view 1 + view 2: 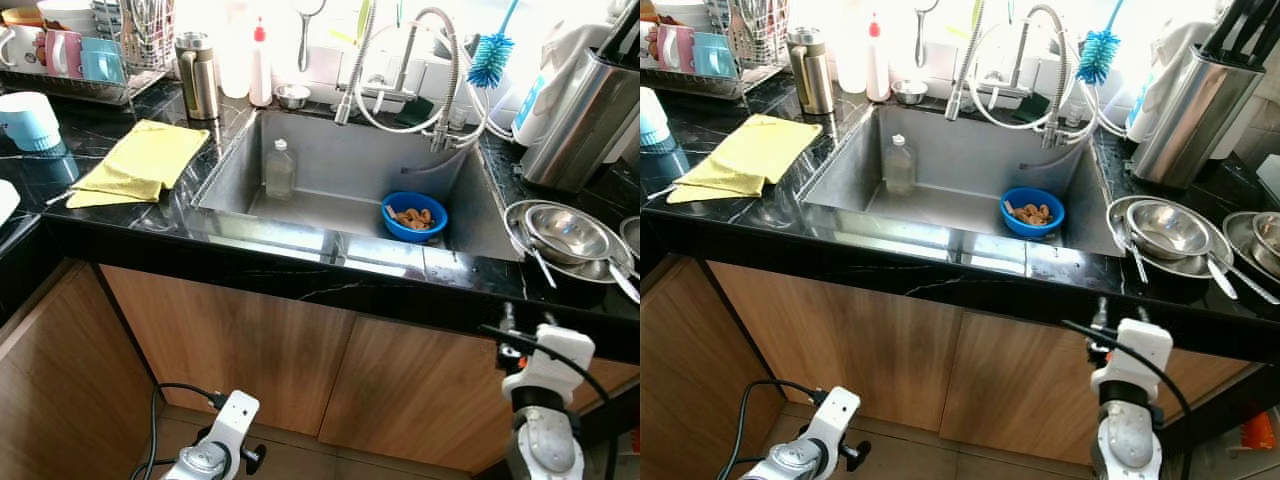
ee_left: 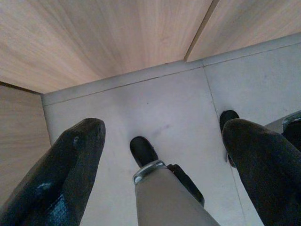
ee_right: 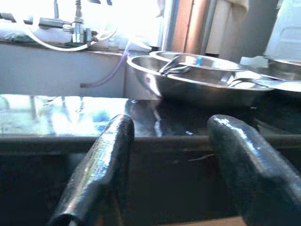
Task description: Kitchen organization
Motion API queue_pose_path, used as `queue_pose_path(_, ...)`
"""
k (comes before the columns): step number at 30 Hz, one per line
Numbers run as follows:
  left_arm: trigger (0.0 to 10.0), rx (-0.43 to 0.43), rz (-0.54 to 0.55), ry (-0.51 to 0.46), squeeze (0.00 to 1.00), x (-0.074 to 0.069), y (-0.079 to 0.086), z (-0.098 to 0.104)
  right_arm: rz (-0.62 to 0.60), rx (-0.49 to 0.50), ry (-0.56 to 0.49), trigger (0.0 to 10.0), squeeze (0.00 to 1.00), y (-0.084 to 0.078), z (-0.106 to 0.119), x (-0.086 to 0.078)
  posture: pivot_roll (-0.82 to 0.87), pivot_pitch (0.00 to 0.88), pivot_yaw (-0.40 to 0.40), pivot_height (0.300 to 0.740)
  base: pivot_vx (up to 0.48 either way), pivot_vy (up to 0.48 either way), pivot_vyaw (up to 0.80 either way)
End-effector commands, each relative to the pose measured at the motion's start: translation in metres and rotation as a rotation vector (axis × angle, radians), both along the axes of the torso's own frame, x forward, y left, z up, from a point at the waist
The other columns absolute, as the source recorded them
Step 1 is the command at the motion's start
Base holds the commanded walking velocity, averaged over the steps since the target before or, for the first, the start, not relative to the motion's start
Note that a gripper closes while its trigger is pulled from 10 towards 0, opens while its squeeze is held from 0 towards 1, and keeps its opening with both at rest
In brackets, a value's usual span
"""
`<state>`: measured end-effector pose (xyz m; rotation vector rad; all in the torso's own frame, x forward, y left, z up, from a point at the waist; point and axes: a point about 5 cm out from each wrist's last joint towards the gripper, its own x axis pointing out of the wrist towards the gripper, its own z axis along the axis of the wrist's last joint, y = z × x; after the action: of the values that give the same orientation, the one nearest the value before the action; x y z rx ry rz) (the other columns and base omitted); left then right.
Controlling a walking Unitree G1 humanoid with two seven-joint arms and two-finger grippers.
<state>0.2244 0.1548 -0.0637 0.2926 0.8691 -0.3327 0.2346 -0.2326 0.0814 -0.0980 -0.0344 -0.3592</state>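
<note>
Facing a black marble worktop [image 1: 120,240] with a steel sink [image 1: 470,215] sunk into its middle, the robot is seen with both arms held low before the wooden cabinet doors [image 1: 250,350]. The left gripper [image 2: 162,136] is pointed down at the pale tiled floor [image 2: 164,103], its jaws spread wide and holding nothing. The right gripper [image 3: 171,155] is raised level with the worktop's front edge, its jaws likewise spread and empty, aimed at the stacked steel bowls [image 3: 197,77] near the worktop's right front corner.

Inside the sink, a blue bowl [image 1: 414,216] with brownish scraps is set against the right wall, and a clear bottle [image 1: 279,168] stands upright toward the left. A yellow cloth [image 1: 140,162] is spread on the worktop left of the sink. Behind it, a steel flask [image 1: 197,75] stands at the sink's back left corner, beside a dish rack [image 1: 90,85] holding mugs. A pull-out faucet [image 1: 440,70] and a blue bottle brush [image 1: 491,55] are seen along the back edge, and a knife block [image 1: 585,120] is placed at the right.
</note>
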Motion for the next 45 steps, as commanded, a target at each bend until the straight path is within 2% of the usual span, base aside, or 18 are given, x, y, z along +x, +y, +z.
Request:
queue_pose_path(1, 10.0, 0.007, -0.016, 0.013, 0.00, -0.003, -0.003, -0.002, -0.020, -0.008, 0.001, 10.0, 0.35, -0.005, 0.002, 0.001, 0.12, 0.040, -0.110, 0.736, 0.000, 0.000, 0.00)
queue_pose_path(2, 10.0, 0.007, -0.018, 0.013, 0.00, -0.003, -0.003, -0.002, -0.022, -0.009, -0.005, 10.0, 0.00, -0.005, 0.004, 0.002, 0.12, 0.044, -0.109, 0.736, 0.000, 0.000, 0.00)
queue_pose_path(8, 10.0, 0.009, -0.017, 0.016, 0.00, -0.004, -0.002, -0.003, -0.026, -0.011, -0.013, 10.0, 0.00, -0.005, 0.006, 0.004, 0.11, 0.048, -0.103, 0.736, 0.000, 0.000, 0.00)
queue_pose_path(19, 10.0, 0.017, -0.016, 0.022, 0.00, -0.005, -0.001, -0.004, -0.016, -0.016, -0.058, 10.0, 0.00, -0.003, 0.017, 0.021, 0.11, 0.050, -0.102, 0.736, 0.000, 0.000, 0.00)
queue_pose_path(32, 10.0, 0.019, -0.021, 0.024, 0.00, -0.005, -0.001, -0.004, -0.006, -0.020, -0.085, 10.0, 0.00, 0.000, 0.024, 0.032, 0.11, 0.056, -0.098, 0.736, 0.000, 0.000, 0.00)
queue_pose_path(41, 10.0, 0.021, -0.024, 0.025, 0.00, -0.006, -0.001, -0.004, -0.004, -0.019, -0.096, 10.0, 0.00, -0.001, 0.026, 0.035, 0.11, 0.057, -0.096, 0.736, 0.000, 0.000, 0.00)
queue_pose_path(42, 10.0, 0.021, -0.025, 0.025, 0.00, -0.006, -0.001, -0.004, -0.006, -0.019, -0.099, 5.3, 0.00, -0.001, 0.027, 0.035, 0.11, 0.057, -0.097, 0.736, 0.000, 0.000, 0.00)
queue_pose_path(43, 10.0, 0.021, -0.025, 0.025, 0.00, -0.006, -0.001, -0.004, -0.006, -0.019, -0.099, 5.3, 0.00, -0.001, 0.027, 0.035, 0.11, 0.057, -0.097, 0.736, 0.000, 0.000, 0.00)
queue_pose_path(44, 10.0, 0.021, -0.025, 0.025, 0.00, -0.006, -0.001, -0.004, -0.006, -0.019, -0.100, 3.4, 0.00, -0.001, 0.027, 0.035, 0.11, 0.057, -0.097, 0.736, 0.000, 0.000, 0.00)
queue_pose_path(45, 10.0, 0.021, -0.025, 0.025, 0.00, -0.006, -0.001, -0.004, -0.007, -0.018, -0.102, 1.9, 0.00, -0.001, 0.027, 0.036, 0.11, 0.056, -0.097, 0.736, 0.000, 0.000, 0.00)
